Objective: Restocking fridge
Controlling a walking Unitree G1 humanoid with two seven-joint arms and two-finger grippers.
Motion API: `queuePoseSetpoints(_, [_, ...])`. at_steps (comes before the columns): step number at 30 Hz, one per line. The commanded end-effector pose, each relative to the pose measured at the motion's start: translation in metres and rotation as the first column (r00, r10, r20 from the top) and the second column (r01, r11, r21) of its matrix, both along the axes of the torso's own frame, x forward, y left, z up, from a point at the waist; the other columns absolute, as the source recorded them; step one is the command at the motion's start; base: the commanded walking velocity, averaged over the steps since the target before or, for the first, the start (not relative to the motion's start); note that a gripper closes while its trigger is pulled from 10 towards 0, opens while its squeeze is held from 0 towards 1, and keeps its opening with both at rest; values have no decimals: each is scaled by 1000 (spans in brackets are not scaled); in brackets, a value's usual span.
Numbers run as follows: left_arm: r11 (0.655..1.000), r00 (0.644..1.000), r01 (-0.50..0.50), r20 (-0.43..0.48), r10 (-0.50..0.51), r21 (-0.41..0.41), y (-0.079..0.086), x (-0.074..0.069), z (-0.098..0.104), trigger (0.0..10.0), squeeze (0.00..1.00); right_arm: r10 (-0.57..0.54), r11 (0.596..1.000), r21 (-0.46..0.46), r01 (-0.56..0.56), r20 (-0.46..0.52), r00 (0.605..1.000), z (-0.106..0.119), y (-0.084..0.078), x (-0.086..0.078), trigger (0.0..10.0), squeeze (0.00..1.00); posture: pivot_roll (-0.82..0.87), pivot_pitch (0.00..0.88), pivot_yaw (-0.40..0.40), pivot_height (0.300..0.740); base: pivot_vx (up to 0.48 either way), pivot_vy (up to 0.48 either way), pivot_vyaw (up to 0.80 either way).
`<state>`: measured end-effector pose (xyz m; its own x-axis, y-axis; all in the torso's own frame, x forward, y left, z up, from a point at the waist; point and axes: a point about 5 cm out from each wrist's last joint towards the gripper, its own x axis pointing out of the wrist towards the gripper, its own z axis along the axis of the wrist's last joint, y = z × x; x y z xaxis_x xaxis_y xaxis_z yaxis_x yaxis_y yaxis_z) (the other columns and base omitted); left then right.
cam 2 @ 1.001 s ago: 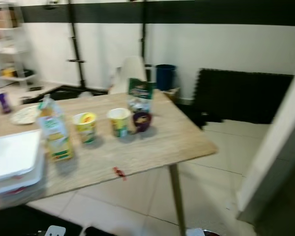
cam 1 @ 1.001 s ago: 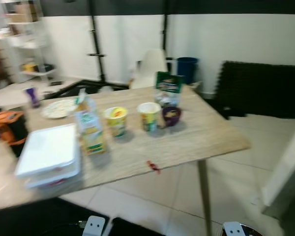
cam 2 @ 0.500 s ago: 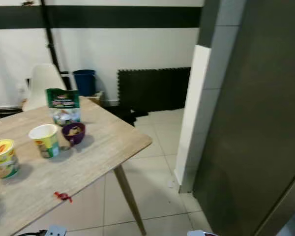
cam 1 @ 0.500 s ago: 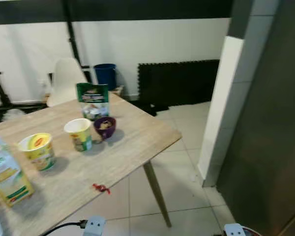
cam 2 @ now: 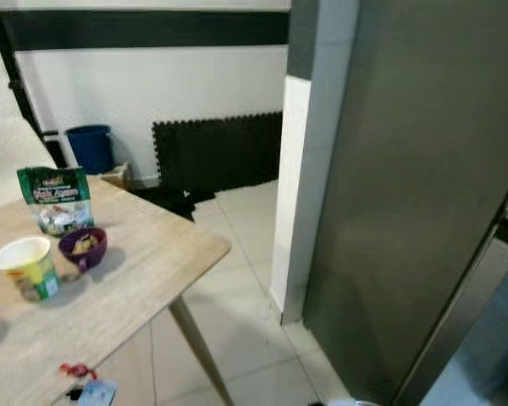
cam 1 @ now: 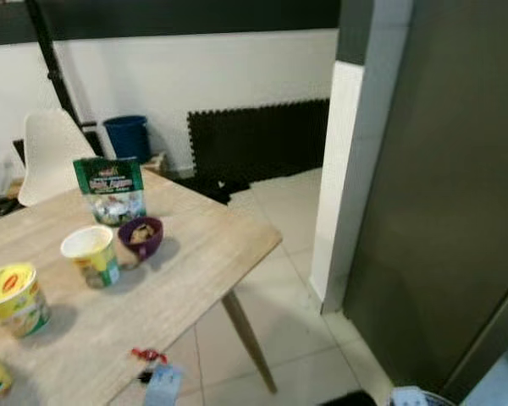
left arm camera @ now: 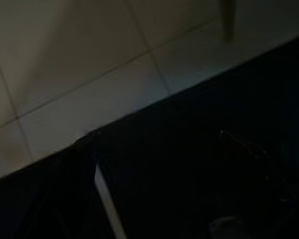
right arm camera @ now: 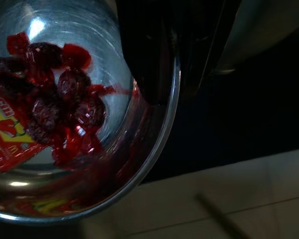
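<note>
On wooden table (cam 1: 195,271), 9 o'clock: two yellow cups (cam 1: 93,254), one purple bowl (cam 1: 141,237), one green pouch (cam 1: 110,188); right gripper (right arm camera: 177,55) clamped on steel bowl (right arm camera: 55,169) rim, red wrapped sweets (right arm camera: 65,94) inside; fridge (cam 1: 440,194) at 3 o'clock; left gripper state undeterminable.

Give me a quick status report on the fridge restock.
Right gripper clamped on the rim of a shiny metal bowl holding red wrapped sweets. Left arm idle. Tall grey fridge ahead, door closed. Wooden table to the left.
</note>
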<state>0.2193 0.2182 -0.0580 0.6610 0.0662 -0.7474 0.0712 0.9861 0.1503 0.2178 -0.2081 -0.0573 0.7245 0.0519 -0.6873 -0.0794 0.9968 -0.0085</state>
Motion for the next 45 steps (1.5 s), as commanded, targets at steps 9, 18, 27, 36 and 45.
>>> queuePoseSetpoints(9, [1000,999,7,-32,-7,1,2,-6,-3,10000,0,-12,1000,14,12,-21,1000,-5,3,-8,10000,0,-61,46,37,740,0,0,-800])
queuePoseSetpoints(18, [1000,999,16,-35,-16,2,2,-6,-4,10000,0,-15,1000,16,15,-24,1000,-6,3,-9,10000,0,-60,53,41,740,0,0,-800])
queuePoseSetpoints(27, [1000,999,15,-30,-15,4,2,-4,-2,10000,0,-20,1000,19,20,-25,1000,-6,4,-9,10000,0,-63,61,46,740,0,0,-800])
queuePoseSetpoints(36, [1000,1000,10,-21,-10,4,2,-1,-1,10000,0,-27,999,17,27,-24,999,-6,2,-8,10000,0,-59,77,48,740,0,0,-800])
queuePoseSetpoints(45, [1000,1000,3,-13,-3,3,2,1,0,10000,0,-31,999,20,31,-23,999,-6,3,-8,10000,0,-60,81,51,740,0,0,-800])
